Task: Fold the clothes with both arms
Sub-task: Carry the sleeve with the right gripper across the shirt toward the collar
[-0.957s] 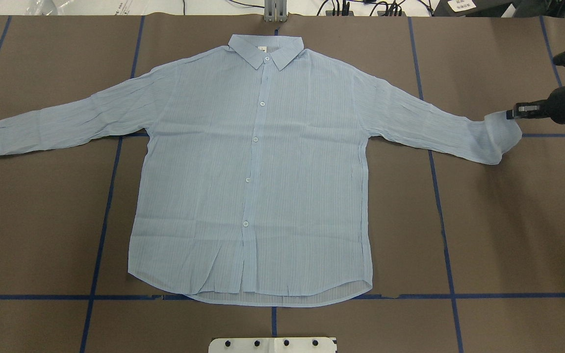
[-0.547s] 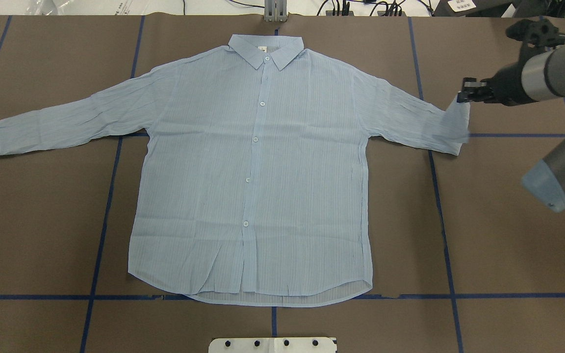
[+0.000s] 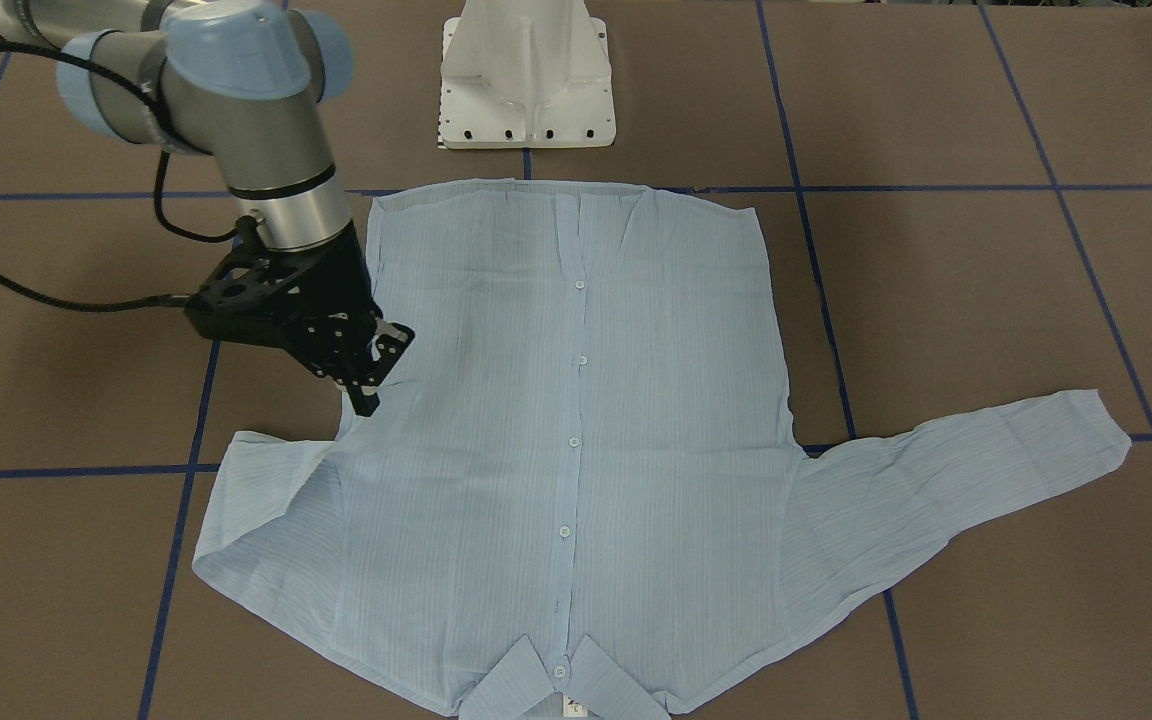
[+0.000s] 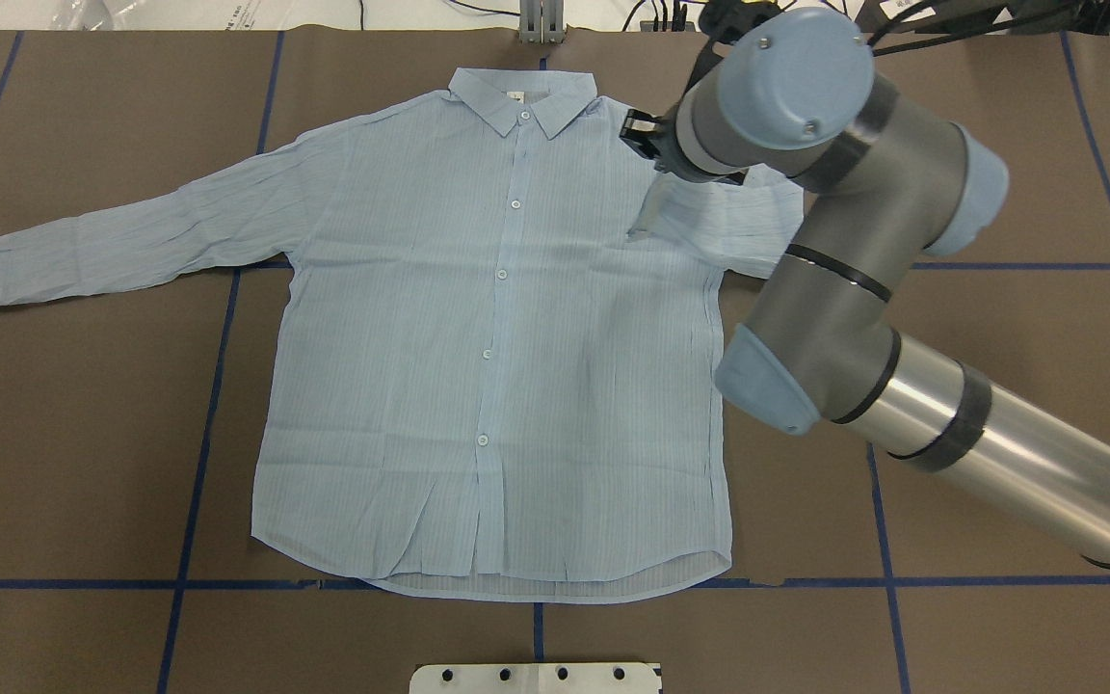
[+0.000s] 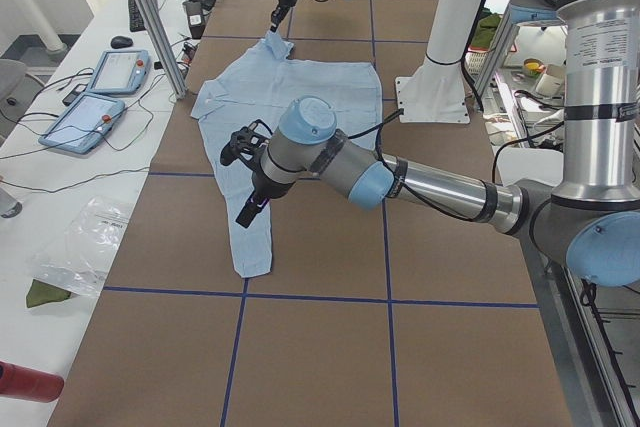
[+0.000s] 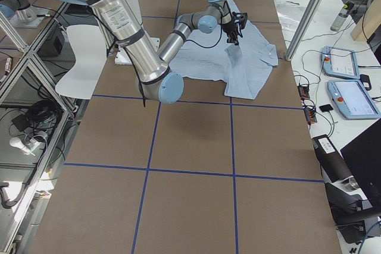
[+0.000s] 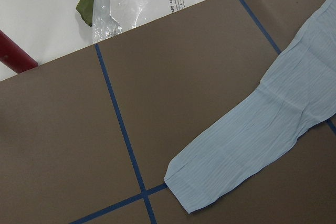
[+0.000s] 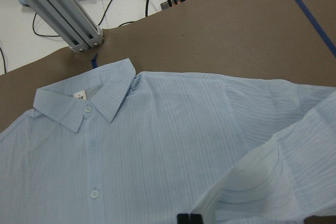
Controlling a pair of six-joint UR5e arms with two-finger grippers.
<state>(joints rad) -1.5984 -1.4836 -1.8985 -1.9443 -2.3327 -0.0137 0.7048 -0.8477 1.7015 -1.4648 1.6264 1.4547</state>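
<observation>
The right tool (image 3: 367,398) pinches the end of the sleeve (image 4: 719,222) above the chest of the shirt (image 4: 497,386), which lies flat on the counter (image 4: 998,463). It should lower and lay that sleeve straight before letting go, or the thin cloth may bunch. Whether the left tool (image 5: 246,213) is spread, I cannot tell.

A brown table (image 4: 64,434) gridded with blue tape (image 4: 205,434) bears the pale blue shirt (image 4: 516,366) and white base (image 3: 528,90).
</observation>
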